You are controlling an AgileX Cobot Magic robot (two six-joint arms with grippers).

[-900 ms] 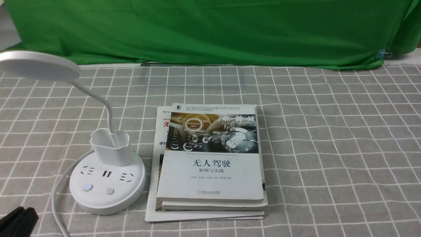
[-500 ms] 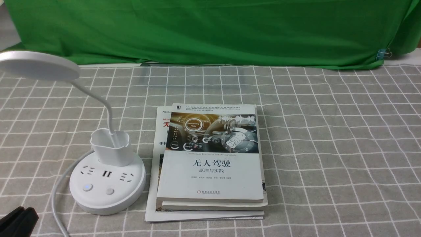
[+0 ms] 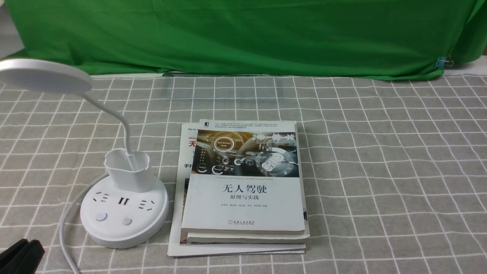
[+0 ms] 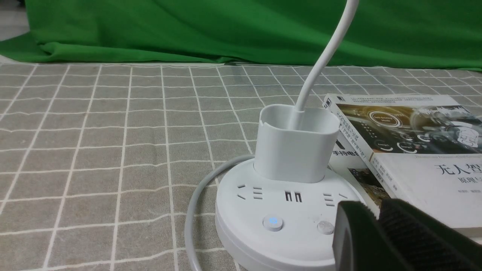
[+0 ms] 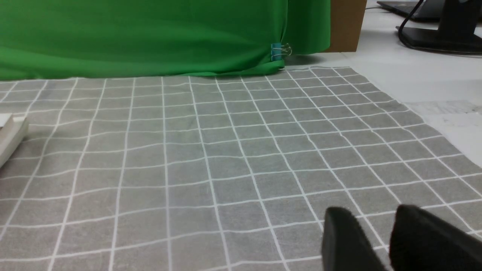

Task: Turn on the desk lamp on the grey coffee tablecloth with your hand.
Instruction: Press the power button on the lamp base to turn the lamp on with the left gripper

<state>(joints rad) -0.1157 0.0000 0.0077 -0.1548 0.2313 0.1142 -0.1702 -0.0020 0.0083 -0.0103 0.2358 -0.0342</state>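
Note:
The white desk lamp (image 3: 124, 213) stands at the left on the grey coffee tablecloth (image 3: 380, 171). Its round head (image 3: 43, 75) leans out to the left on a thin neck. The base carries a blue-lit button (image 3: 101, 217) and a plain button (image 3: 127, 221). My left gripper (image 3: 21, 257) is at the bottom left corner, nearer to me than the base. In the left wrist view the left gripper (image 4: 376, 210) is shut and empty, its tips just beside the plain button (image 4: 325, 227) and apart from it. My right gripper (image 5: 372, 216) is slightly open over bare cloth, holding nothing.
A stack of books (image 3: 243, 182) lies right beside the lamp base. The lamp's white cord (image 3: 66, 228) curves toward me on the base's left. A green cloth backdrop (image 3: 243, 34) hangs at the back. The tablecloth's right edge (image 5: 433, 128) meets a white table.

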